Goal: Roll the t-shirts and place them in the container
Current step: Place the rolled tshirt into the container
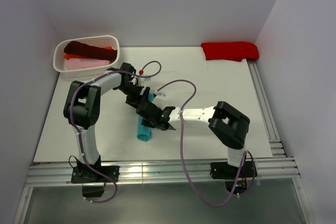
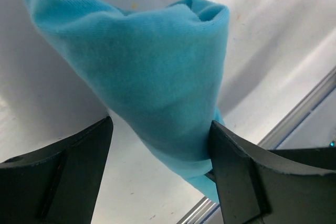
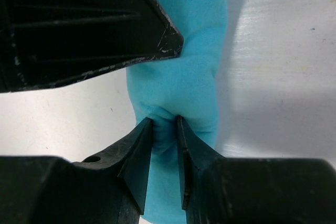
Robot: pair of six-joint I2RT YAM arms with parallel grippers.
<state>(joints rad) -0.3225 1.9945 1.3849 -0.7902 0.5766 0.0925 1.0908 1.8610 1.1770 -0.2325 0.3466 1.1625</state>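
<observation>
Rolled teal soft-cloth t-shirt (image 1: 144,132) lies as a narrow tube mid-way across the white desk (image 1: 226,85), between the two arms. Left claw (image 2: 160,127): wide, straddling the roll, one finger against the cloth, the other clear of it. Right claw (image 3: 164,121): narrow, pinching a fold of the teal cloth. Bright red folded shirt (image 1: 229,51) at the far right corner.

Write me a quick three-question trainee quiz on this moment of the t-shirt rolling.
1. True or false: the right gripper pinches a fold of the teal t-shirt.
2. Where does the red t-shirt lie? A: on the floor. B: at the far right corner of the table. C: at the near edge.
3. Fill in: the left gripper stands ___ around the teal roll.
Key: 1 true; 2 B; 3 open.
</observation>
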